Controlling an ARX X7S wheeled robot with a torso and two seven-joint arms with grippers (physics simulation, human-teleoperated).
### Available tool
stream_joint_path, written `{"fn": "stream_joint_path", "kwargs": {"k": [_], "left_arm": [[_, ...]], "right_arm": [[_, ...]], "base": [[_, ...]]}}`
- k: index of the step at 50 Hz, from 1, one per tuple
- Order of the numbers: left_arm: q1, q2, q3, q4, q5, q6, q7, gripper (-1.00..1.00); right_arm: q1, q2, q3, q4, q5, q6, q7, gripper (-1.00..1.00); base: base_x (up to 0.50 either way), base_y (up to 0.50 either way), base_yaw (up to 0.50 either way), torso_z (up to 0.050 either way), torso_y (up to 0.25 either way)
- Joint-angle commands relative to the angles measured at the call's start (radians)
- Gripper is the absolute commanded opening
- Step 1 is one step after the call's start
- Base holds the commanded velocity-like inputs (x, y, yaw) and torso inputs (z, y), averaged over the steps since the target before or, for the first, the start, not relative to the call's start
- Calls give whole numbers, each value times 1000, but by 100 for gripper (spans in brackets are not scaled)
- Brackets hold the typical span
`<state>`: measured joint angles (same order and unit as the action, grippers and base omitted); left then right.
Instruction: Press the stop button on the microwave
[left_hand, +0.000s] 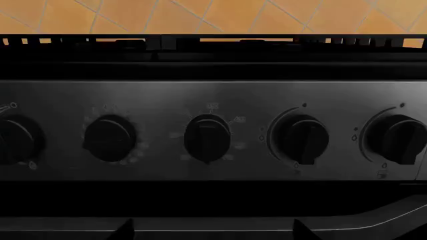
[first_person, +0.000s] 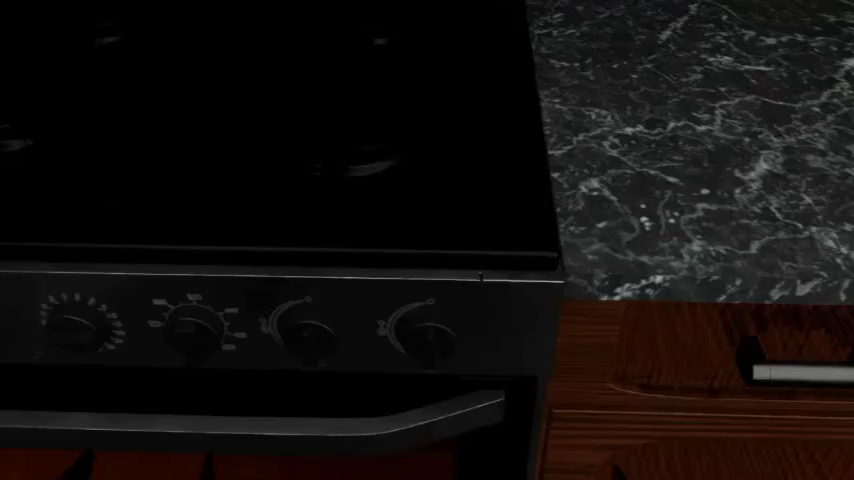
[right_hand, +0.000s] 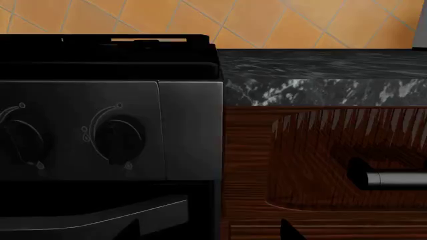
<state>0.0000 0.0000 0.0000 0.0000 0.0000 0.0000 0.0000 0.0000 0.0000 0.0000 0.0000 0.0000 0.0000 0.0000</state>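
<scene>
The microwave and its stop button are out of view in all three frames. My left gripper (left_hand: 213, 233) is open, with only its two dark fingertips (left_hand: 124, 231) showing, spread wide in front of the oven door handle. My right gripper (right_hand: 210, 232) is open too. One of its fingertips (right_hand: 132, 230) is before the oven door and the other before the wooden cabinet front. Nothing lies between either pair of fingers.
A black stove (first_person: 267, 130) with a row of knobs (first_person: 310, 338) and an oven door handle (first_person: 267, 425) fills the left. A dark marble counter (first_person: 694, 150) lies to its right over a wooden drawer (first_person: 667, 350) with a metal handle (first_person: 801, 374). An orange tiled wall (left_hand: 200, 15) is behind.
</scene>
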Motion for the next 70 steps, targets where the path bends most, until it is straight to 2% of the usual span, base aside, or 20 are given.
{"fn": "stream_joint_path", "kwargs": {"k": [1,13,19,20,21,27,31,36,41,45,46,49,50,52,56,59,64,67,70], "left_arm": [[0,-10,11,0,0,0,-11,100],[23,-49,46,1,-33,10,-55,100],[52,-87,10,-179,-22,91,-101,100],[85,-123,-85,-329,-99,175,-96,100],[85,-125,-73,-380,-89,172,-93,100],[101,-120,-56,-294,-99,150,-89,100],[88,-122,-48,-326,-93,159,-93,100],[57,-133,-55,-471,-85,197,-106,100],[-9,-156,-87,-774,-101,313,-103,100],[-156,-181,-114,-1254,-118,538,-69,100],[-165,-184,-126,-1307,-125,560,-57,100],[-139,-192,-125,-1309,-74,513,-112,100],[-131,-191,-148,-1309,-89,480,-75,100],[-115,-194,-167,-1309,-67,433,-87,100],[-85,-188,-264,-1309,-62,329,-21,100],[-63,-182,-306,-1309,-34,290,-17,100],[-29,-176,-360,-1309,-27,226,5,100],[-29,-176,-360,-1309,-27,226,5,100],[-29,-176,-360,-1309,-27,226,5,100]], "right_arm": [[0,9,0,0,9,0,0,100],[-22,48,-61,-55,27,24,56,100],[-9,57,-69,-311,38,183,87,100],[83,56,-92,-461,0,333,104,100],[85,58,-91,-589,4,400,105,100],[83,68,-96,-541,14,375,120,100],[91,76,-98,-568,18,398,129,100],[150,82,-105,-660,20,486,139,100],[248,84,-107,-784,24,618,150,100],[314,87,-115,-862,23,706,159,100],[330,86,-114,-880,26,731,160,100],[366,91,-127,-900,20,763,168,100],[382,92,-127,-906,20,775,170,100],[432,88,-116,-932,31,820,170,100],[548,91,-127,-950,33,917,171,100],[674,73,-111,-989,62,1062,159,100],[1013,33,-87,-1004,102,1382,154,100],[1152,12,-82,-935,125,1474,154,100],[1217,6,-83,-843,158,1483,175,100]], "base": [[0,0,0,0,0],[0,0,0,0,0],[0,0,0,0,0],[0,0,0,0,0],[0,0,0,0,0],[0,0,0,0,0],[0,0,0,0,0],[0,0,0,0,0],[0,0,0,0,0],[0,0,0,0,0],[0,0,0,0,0],[0,0,0,0,0],[0,0,0,0,0],[0,0,0,0,0],[0,0,0,0,0],[0,0,0,0,0],[0,0,0,0,0],[0,0,0,0,0],[0,0,0,0,0]]}}
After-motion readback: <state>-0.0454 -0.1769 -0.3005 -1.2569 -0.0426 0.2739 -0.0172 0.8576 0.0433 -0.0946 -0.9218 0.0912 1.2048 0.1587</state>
